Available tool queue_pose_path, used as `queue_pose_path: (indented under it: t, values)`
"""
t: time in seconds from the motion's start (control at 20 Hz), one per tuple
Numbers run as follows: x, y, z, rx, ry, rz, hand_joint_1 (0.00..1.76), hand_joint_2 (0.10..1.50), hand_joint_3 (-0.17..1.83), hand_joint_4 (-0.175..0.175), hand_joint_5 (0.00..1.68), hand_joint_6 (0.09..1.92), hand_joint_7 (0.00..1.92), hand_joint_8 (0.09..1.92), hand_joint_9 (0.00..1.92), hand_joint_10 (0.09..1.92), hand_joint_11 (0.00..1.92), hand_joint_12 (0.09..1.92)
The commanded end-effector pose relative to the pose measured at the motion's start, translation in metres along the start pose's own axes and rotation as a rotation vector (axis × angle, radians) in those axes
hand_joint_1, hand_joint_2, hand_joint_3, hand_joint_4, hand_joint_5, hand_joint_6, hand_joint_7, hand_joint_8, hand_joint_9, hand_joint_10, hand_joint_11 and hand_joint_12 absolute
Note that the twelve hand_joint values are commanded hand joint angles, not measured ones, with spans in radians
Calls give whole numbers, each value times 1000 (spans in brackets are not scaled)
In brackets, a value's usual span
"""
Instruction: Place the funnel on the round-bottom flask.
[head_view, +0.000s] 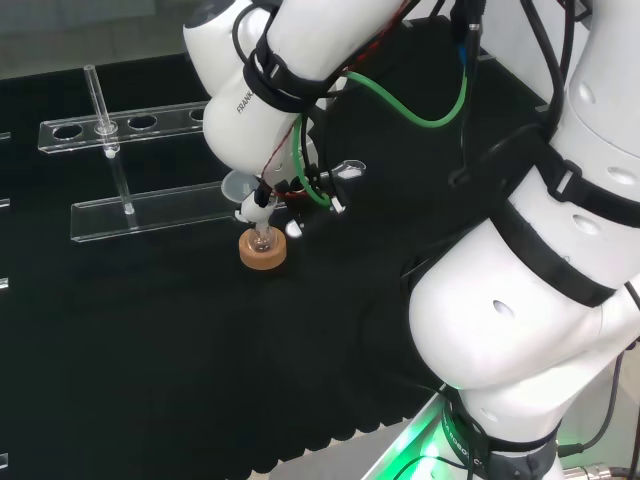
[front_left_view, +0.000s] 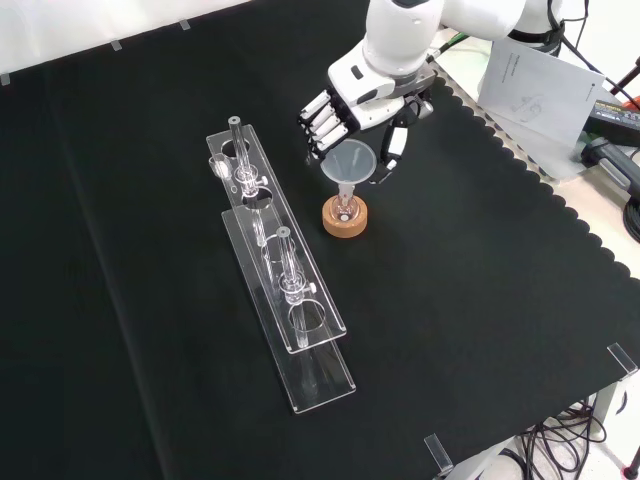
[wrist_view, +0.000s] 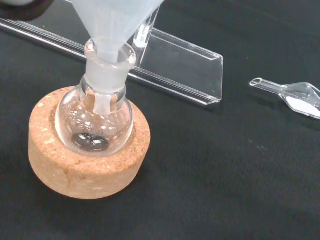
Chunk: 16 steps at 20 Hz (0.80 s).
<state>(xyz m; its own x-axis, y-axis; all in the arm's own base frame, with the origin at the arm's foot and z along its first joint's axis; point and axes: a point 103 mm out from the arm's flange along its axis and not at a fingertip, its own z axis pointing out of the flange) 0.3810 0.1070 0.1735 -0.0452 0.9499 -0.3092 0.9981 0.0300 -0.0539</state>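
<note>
A clear plastic funnel (front_left_view: 350, 160) stands with its stem inside the neck of a small round-bottom flask (wrist_view: 95, 120). The flask rests on a cork ring (wrist_view: 85, 170) and the ring's dark hole shows through the flask's bottom. In the front view the hand (front_left_view: 370, 95) reaches down from above, its fingers (front_left_view: 322, 118) curled at the funnel's far-left rim and its thumb (front_left_view: 390, 150) against the right rim. In the head view the funnel (head_view: 236, 186) sits over the cork ring (head_view: 262, 255), with the arm's link covering most of the hand.
A long clear rack (front_left_view: 290, 290) holding glass tubes (front_left_view: 285, 265) lies left of the flask in the front view. A small glass scoop with white powder (wrist_view: 295, 97) lies on the cloth near the flask. Papers (front_left_view: 540, 80) sit off the cloth at the front view's top right.
</note>
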Motion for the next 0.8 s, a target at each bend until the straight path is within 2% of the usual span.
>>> queue_pose_path:
  t: [0.05,0.25,0.4,0.7,0.8]
  values:
    - [-2,6,2,10,-4,-12,808,689,593,-72,597,774,594,870,738,690,418,1300]
    - [-1,4,3,7,0,-15,803,684,590,-73,580,765,583,866,729,687,409,1301]
    - [-2,2,4,25,2,-14,777,663,581,-78,492,717,539,863,707,689,390,1312]
    - [-1,0,7,72,1,-17,698,635,528,-86,372,429,316,860,563,739,290,1365]
    - [-1,-1,7,68,3,-19,674,637,502,-86,358,332,247,844,515,745,254,1382]
